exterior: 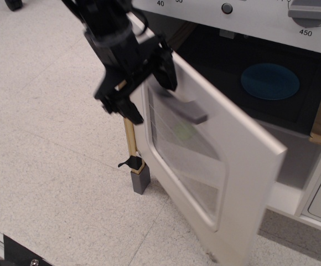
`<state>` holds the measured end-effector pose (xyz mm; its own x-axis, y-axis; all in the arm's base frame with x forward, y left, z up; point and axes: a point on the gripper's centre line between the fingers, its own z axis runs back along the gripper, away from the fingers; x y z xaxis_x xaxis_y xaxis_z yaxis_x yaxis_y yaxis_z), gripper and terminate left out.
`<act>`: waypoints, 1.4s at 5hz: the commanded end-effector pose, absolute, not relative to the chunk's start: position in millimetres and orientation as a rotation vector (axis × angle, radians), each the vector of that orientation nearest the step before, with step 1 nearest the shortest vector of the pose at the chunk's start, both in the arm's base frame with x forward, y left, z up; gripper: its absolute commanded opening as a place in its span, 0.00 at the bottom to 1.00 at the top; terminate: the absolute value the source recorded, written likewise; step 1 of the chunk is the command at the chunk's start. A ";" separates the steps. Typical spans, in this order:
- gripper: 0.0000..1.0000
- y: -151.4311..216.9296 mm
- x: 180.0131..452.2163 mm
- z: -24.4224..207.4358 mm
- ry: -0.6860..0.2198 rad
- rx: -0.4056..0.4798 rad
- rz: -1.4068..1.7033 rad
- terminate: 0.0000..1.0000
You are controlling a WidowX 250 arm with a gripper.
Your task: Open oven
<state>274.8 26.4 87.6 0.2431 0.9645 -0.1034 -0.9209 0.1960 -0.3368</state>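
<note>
- Risk, as I judge it: the door (216,160) hangs wide on its hinge, so a snag on its upper-left corner could strain it, or an early pull-away leave it swinging.
- The oven (271,83) fills the right of the frame, its dark inside exposed.
- The gripper (144,77), upper left, has its jaws spread, straddling the door's top corner, just left of the handle (185,110).

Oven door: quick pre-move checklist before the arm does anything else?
1. Oven door swung wide, cavity exposed: ok.
2. Gripper at the door's top corner near the grey handle; holding or released: released.
3. Blue disc inside the cavity, out of the door's swing: ok.
4. Wooden frame post right beside the gripper, collision margin: not ok.
5. Floor ahead of the door free of obstacles: not ok, small white bottle at the door's bottom edge.
</note>
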 end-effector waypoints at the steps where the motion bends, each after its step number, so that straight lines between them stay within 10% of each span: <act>1: 1.00 24.0 302.2 150.9 -0.148 -0.500 1.340 0.00; 2: 1.00 13.6 310.5 150.0 -0.138 -0.517 1.362 0.00; 4: 1.00 -26.4 325.8 99.5 -0.199 -0.250 1.501 0.00; 7: 1.00 22.7 296.8 93.9 -0.087 -0.194 1.429 0.00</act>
<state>293.6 3.7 79.4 0.1778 0.9815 -0.0710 -0.9751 0.1660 -0.1472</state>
